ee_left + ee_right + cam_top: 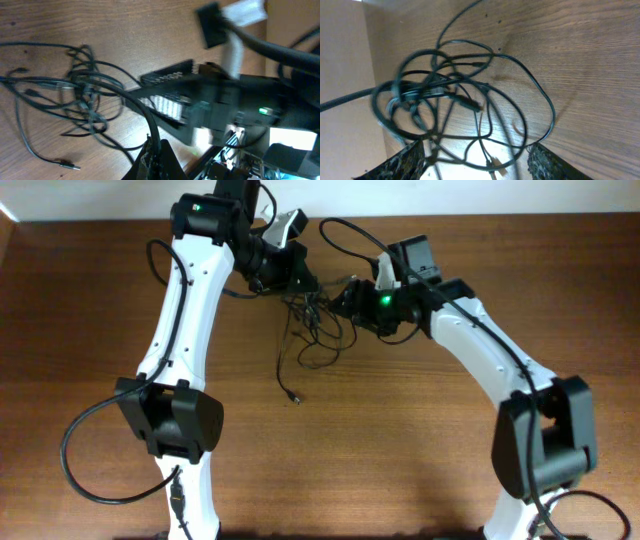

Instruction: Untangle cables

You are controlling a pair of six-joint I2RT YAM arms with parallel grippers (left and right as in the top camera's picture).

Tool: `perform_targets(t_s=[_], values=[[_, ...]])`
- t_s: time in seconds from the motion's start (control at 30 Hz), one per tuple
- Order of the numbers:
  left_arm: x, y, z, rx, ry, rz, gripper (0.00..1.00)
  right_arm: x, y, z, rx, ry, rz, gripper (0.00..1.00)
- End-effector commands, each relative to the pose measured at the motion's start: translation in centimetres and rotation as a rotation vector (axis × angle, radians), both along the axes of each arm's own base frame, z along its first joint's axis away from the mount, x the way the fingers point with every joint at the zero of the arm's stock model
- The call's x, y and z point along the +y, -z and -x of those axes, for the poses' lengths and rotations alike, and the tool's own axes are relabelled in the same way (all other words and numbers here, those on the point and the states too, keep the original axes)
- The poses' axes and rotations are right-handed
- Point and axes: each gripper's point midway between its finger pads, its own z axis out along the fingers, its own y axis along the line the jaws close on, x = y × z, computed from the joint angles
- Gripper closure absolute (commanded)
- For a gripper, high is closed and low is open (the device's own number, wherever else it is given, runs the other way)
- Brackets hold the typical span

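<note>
The cables (316, 322) hang in a loose black tangle above the wooden table between the two grippers. One strand trails toward me and ends in a small plug (293, 396). My left gripper (304, 280) sits at the tangle's left top edge. In the left wrist view it (155, 154) is shut on one cable that rises from its tips, with the rest of the tangle (82, 92) beyond. My right gripper (346, 298) is at the tangle's right side. In the right wrist view it (475, 165) stands open, its fingers (407, 160) wide apart, with cable loops (440, 92) lying between and beyond them.
The right arm's wrist (240, 100), with a green light, fills the right half of the left wrist view, close to my left gripper. Both arms' bases (175, 420) stand near the table's front edge. A pale wall borders the far edge of the table (480, 270).
</note>
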Motion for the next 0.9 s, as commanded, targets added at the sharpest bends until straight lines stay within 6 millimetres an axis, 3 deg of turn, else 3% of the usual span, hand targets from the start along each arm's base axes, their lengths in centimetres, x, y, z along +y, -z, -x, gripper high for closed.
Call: perform_targets(t_s=[0.0, 0.07, 0.13, 0.23, 0.27, 0.3, 0.33, 0.4, 0.47, 0.5, 0.63, 0.73, 0.87], values=[[-0.9, -1.7, 0.8, -0.037, 0.036, 0.041, 1.0, 2.0, -0.4, 0.0, 0.009, -0.033, -0.074, 0.33], [-0.9, -1.7, 0.7, -0.041, 0.036, 0.041, 1.0, 1.7, -0.1, 0.5, 0.042, -0.038, -0.077, 0.33], [-0.8, -2.4, 0.2, -0.058, 0.033, 0.089, 1.0, 0.4, 2.6, 2.4, 0.118, -0.02, 0.068, 0.35], [1.0, -3.4, -1.1, -0.078, -0.004, 0.153, 1.0, -1.2, 4.6, 3.3, 0.163, 0.018, 0.168, 0.69], [2.1, -3.4, -1.6, -0.083, -0.028, 0.15, 1.0, -2.0, 5.1, 3.6, 0.182, 0.035, 0.212, 0.87], [4.7, -3.0, -2.6, -0.092, -0.089, 0.114, 1.0, -2.7, 5.4, 4.0, 0.199, 0.029, 0.234, 0.96], [8.6, -1.9, -3.9, -0.104, -0.178, 0.018, 1.0, -4.0, 4.9, 4.1, 0.19, 0.014, 0.247, 0.96], [14.5, -0.3, -5.0, -0.115, -0.308, -0.155, 1.0, -6.6, 1.0, 3.6, 0.096, 0.016, 0.243, 0.96], [20.2, 1.0, -5.3, -0.111, -0.423, -0.343, 1.0, -10.6, -4.8, 4.3, -0.012, 0.062, 0.239, 0.96], [21.7, 1.3, -5.1, -0.106, -0.451, -0.397, 1.0, -12.9, -7.1, 5.1, -0.043, 0.102, 0.241, 0.96], [25.8, 2.0, -4.4, -0.089, -0.519, -0.603, 1.0, -20.2, -10.8, 7.8, -0.058, 0.255, 0.266, 0.96], [25.3, 2.1, -4.2, -0.079, -0.508, -0.589, 0.97, -21.2, -10.7, 8.0, -0.05, 0.264, 0.266, 0.96], [18.8, 1.2, -4.3, -0.068, -0.388, -0.318, 1.0, -20.8, -10.3, 8.0, -0.037, 0.251, 0.267, 0.96]])
